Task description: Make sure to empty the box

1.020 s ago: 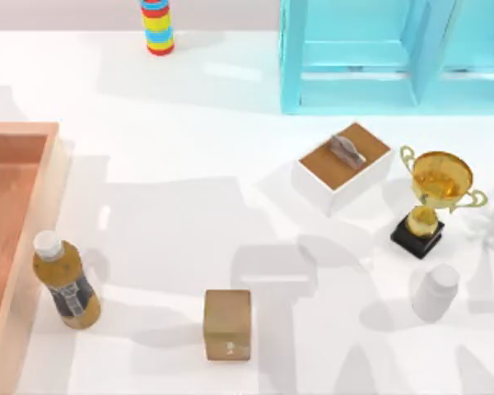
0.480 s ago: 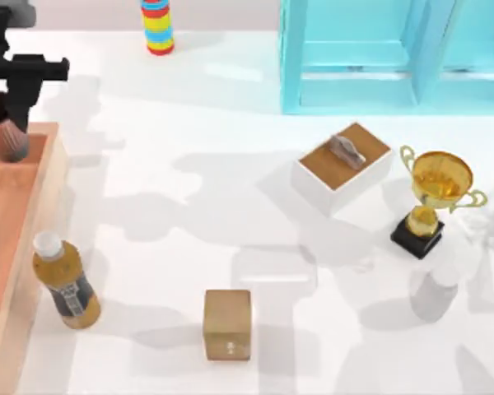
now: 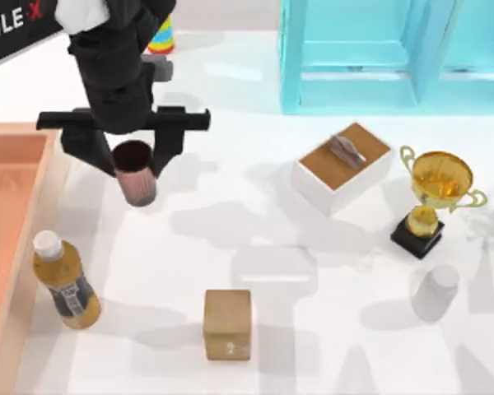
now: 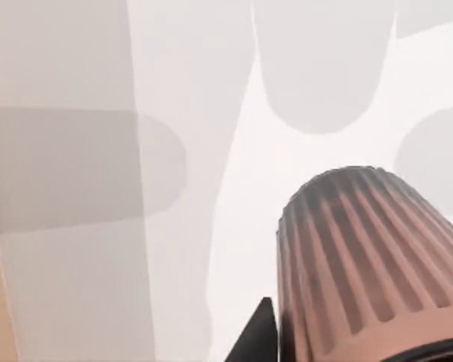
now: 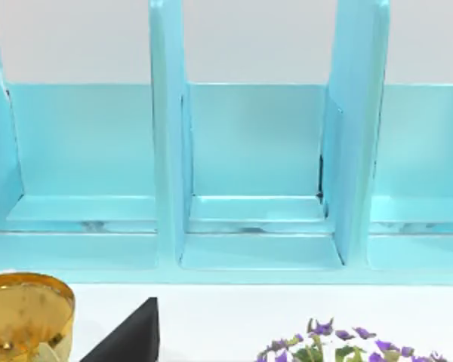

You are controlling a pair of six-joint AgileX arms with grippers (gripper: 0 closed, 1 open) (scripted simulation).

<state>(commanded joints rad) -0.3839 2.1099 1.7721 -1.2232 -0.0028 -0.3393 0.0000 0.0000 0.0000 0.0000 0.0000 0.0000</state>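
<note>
Top view has the left gripper [image 3: 132, 160] clamped on a ribbed brown cup [image 3: 137, 179] over the white table [image 3: 230, 239], just right of the box [image 3: 16, 206] at the left edge; releasing it high risks toppling toward the bottle [image 3: 64, 282].

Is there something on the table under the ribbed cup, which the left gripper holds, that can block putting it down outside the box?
Nothing visible. The left gripper holds the cup above bare table, right of the box. The bottle and the tan block stand nearer the camera, well apart from it.
</note>
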